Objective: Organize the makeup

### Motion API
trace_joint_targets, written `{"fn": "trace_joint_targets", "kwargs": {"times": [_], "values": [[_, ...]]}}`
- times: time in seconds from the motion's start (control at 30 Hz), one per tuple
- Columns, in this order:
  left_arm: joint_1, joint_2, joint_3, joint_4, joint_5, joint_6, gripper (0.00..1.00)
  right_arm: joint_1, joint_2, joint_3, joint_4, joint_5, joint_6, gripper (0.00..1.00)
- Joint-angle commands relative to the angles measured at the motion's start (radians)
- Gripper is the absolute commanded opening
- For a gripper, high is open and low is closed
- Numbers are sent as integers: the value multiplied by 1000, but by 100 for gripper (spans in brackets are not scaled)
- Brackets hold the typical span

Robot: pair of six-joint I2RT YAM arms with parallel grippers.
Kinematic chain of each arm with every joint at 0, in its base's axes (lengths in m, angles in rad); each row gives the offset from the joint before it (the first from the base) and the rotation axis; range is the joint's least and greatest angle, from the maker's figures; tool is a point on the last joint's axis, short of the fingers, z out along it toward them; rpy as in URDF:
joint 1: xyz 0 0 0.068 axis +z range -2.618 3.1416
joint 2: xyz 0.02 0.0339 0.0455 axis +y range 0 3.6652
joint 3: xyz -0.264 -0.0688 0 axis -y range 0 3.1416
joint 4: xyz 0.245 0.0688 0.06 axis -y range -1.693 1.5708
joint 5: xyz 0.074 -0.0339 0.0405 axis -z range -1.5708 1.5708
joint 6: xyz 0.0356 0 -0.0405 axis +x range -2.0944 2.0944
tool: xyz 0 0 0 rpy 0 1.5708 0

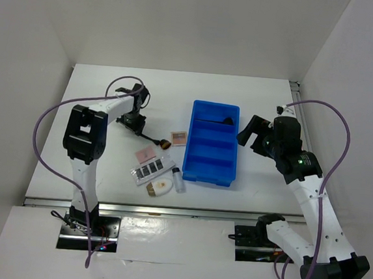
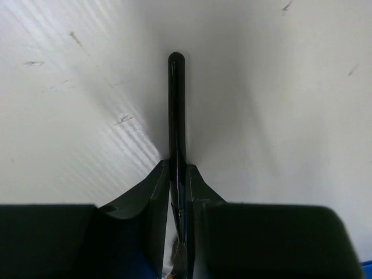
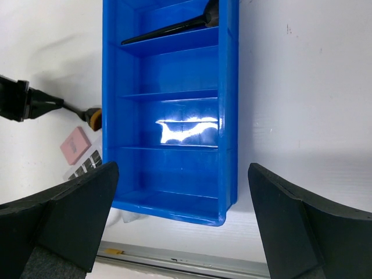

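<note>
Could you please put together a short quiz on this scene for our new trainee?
1. True or false: the right gripper is shut.
2. Seen from the arm bases, the black brush in the blue tray lies in: A) the nearest compartment B) a middle compartment C) the farthest compartment.
3. Fill in: the slim black tool outside the tray is pinched by the ____ gripper.

Key
1. False: its jaws stand wide open.
2. C.
3. Left: the left gripper has a finger on each side of the handle.

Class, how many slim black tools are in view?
2. The first tool lies in the blue tray's far compartment; the second tool is pinched by the left gripper, left of the tray. The arms may hide others.
</note>
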Motion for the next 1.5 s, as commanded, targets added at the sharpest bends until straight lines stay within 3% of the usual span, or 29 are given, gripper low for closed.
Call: {"fn": "trace_joint_targets", "kwargs": {"times": [0.0,0.33,0.5,0.6,0.77,0.97,1.13,1.47], "values": [[-4,49,63,-66,-40,-37,0,1,-2,10,25,1,2,100],[26,-10,307,-75,-87,27,0,1,-11,1,25,1,2,100],[-41,-145,318,124,-48,267,0,1,-11,-10,44,1,12,100],[-142,-177,318,174,-44,371,0,1,-2,-10,44,1,12,100],[-308,-172,329,229,-92,263,0,1,-2,-10,54,1,22,100],[-421,-1,540,217,-189,58,0,1,-70,-1,6,48,33,100],[-445,144,608,289,-198,-48,0,1,-118,-1,-28,70,42,100],[-474,258,677,382,-273,-93,0,1,-136,8,-74,99,42,100]]}}
